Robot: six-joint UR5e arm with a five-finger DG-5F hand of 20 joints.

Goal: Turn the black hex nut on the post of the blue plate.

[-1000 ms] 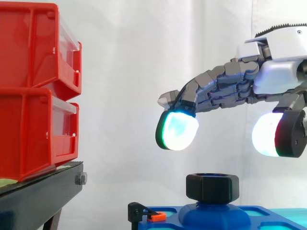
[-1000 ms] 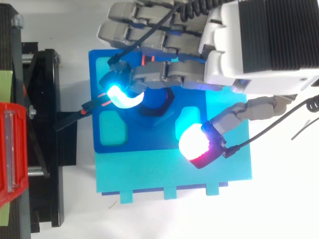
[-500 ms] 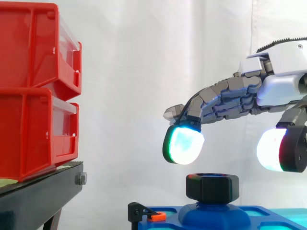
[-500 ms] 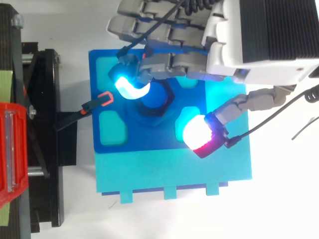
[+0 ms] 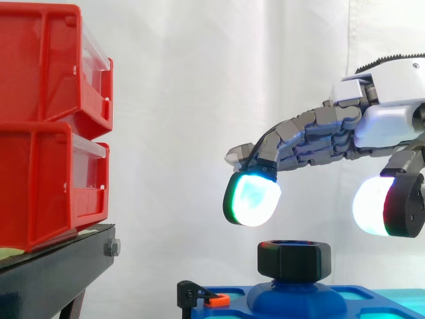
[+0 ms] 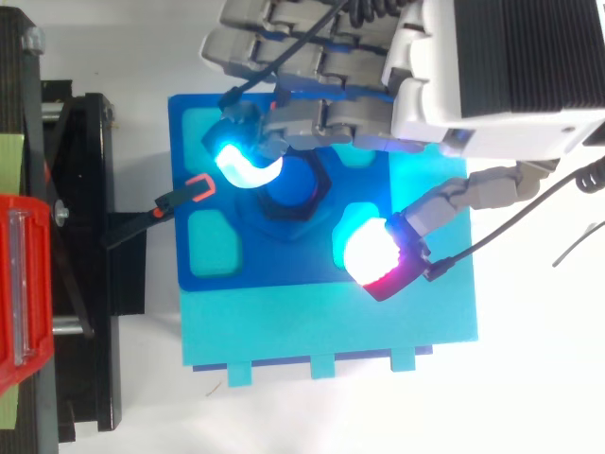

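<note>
The black hex nut sits on the blue post of the blue plate. From above, the nut shows partly under the fingers. My hand hovers above the nut, apart from it. Its fingers reach out with a slight curl, and the cyan fingertip hangs just up and left of the nut. The thumb pad glows white and red to the right. Nothing is between the fingers and thumb.
Two stacked red bins stand on a black stand at the left. A black clamp with an orange tip holds the plate's left edge. A cyan base lies under the plate.
The hand dropped a little and shifted right between one second and half a second ago. Since then it has risen very slightly, and the thumb has moved a bit left.
</note>
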